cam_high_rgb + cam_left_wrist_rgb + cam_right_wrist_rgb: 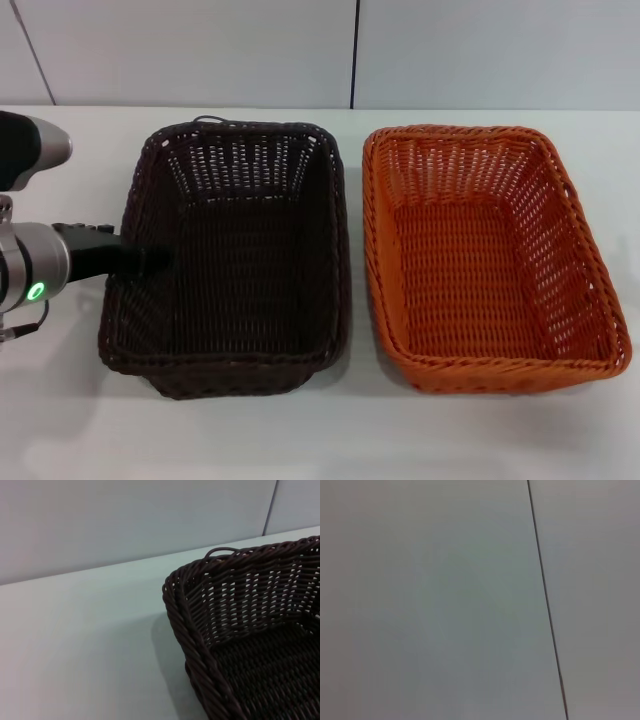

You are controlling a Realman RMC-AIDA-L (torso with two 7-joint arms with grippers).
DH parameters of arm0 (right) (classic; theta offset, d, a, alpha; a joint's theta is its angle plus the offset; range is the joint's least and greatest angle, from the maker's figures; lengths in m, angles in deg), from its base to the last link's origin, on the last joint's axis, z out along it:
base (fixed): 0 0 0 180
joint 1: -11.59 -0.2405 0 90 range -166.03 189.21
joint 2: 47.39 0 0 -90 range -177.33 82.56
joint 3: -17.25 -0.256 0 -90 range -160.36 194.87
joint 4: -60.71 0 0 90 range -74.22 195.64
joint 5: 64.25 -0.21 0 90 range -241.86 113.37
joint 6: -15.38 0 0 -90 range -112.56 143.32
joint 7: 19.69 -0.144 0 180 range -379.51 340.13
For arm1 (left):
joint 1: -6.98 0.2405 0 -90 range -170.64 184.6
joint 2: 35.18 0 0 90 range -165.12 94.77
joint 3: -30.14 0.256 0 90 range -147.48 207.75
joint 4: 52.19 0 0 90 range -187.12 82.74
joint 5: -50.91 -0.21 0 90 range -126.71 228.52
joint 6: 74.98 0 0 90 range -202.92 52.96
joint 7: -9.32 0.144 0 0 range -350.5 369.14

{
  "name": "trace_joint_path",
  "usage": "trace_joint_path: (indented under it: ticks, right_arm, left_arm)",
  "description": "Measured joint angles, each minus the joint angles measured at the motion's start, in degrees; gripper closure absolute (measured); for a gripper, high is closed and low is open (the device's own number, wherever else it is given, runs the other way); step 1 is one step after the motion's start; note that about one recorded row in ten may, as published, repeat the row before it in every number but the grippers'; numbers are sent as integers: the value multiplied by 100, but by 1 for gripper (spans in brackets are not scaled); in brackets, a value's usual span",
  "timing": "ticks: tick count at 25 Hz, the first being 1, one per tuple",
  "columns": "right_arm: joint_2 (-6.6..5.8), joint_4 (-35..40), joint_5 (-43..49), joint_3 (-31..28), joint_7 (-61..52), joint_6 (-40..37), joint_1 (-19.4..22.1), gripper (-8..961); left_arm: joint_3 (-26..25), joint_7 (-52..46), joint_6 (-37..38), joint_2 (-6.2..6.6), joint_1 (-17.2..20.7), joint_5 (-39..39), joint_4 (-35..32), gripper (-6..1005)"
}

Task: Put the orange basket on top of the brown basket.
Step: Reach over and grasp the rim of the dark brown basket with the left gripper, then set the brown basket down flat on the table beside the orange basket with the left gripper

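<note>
Currently two baskets sit side by side on the white desk [330, 440], long sides parallel and just apart. From the head view's centre, the brown basket [235, 255] lies toward 9 o'clock and the orange basket [490, 255] toward 3 o'clock. Both stand upright with their openings up, and nothing lies inside either; only the woven floors and open-weave walls show. The orange one rests on the desk, not on the brown one.

At the 9 o'clock edge of the head view, the left end effector [140, 258] reaches across the brown basket's left rim, its dark tip over the inside of that wall. Whether its fingers are spread or closed cannot be told, nor whether it has hold of the rim. The left wrist view shows a corner of the brown basket [240, 630] close up, with bare desk [85, 645] beside it. The right end effector appears nowhere; its wrist view shows only a pale wall [430, 600].
</note>
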Motion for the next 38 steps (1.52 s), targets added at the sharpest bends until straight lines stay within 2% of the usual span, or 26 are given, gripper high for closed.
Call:
trace_joint_path:
  ticks: [7,18,26,32,38]
  right_arm:
    - [-1,23,6,0,-1,-3,4,201]
    - [-1,32,7,0,-1,1,9,201]
    - [5,31,7,-14,-1,25,31,201]
    - [8,31,0,-31,-1,45,44,201]
    - [9,36,0,-36,-1,53,57,201]
  left_arm:
    - [-17,-14,-151,22,-122,-17,-93,223]
    - [-86,201,-497,18,-86,26,200,556]
    - [-285,811,-708,20,-179,170,331,679]
    - [-721,1897,-924,22,-285,616,419,716]
    - [-1595,3244,-1501,22,-502,1108,600,731]
